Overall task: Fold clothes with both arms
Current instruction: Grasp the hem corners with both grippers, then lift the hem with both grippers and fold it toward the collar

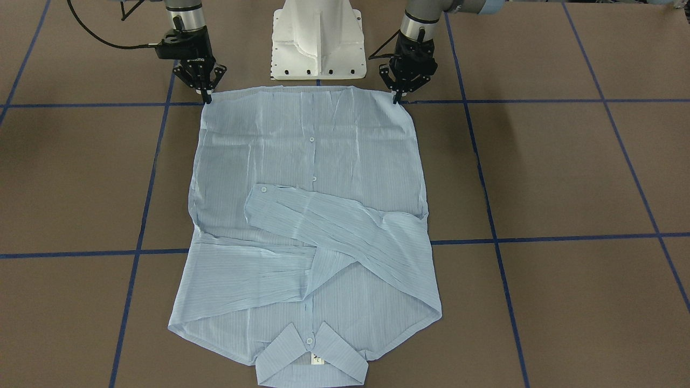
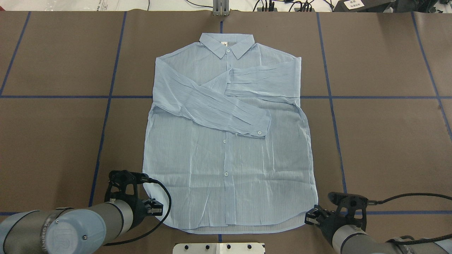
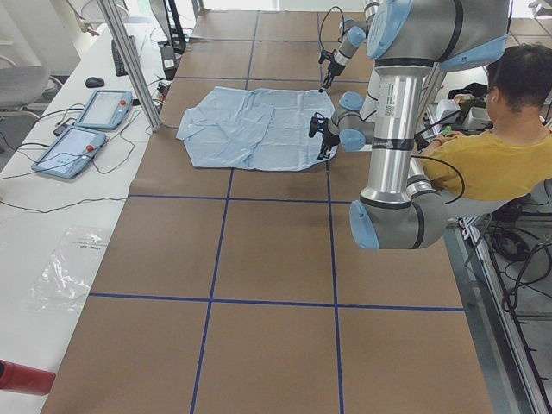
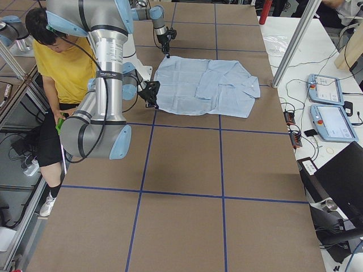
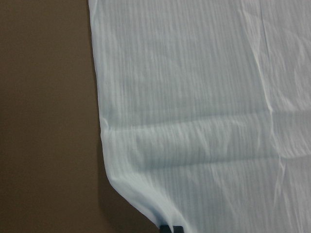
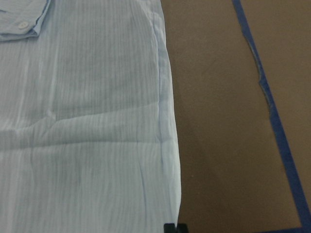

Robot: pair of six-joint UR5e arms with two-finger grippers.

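Observation:
The light blue pinstriped shirt lies flat, front up, on the brown table. Its collar points away from the robot, and both sleeves are folded across the chest. My left gripper is shut on one hem corner nearest the robot. In the left wrist view only the tips of the left gripper show, at the fabric's edge. My right gripper is shut on the other hem corner. The hem between them lies flat on the table.
The white pedestal base stands just behind the hem. Blue tape lines mark the brown table into squares. A standing person in a yellow top is behind the robot. Two teach pendants lie on the white side bench.

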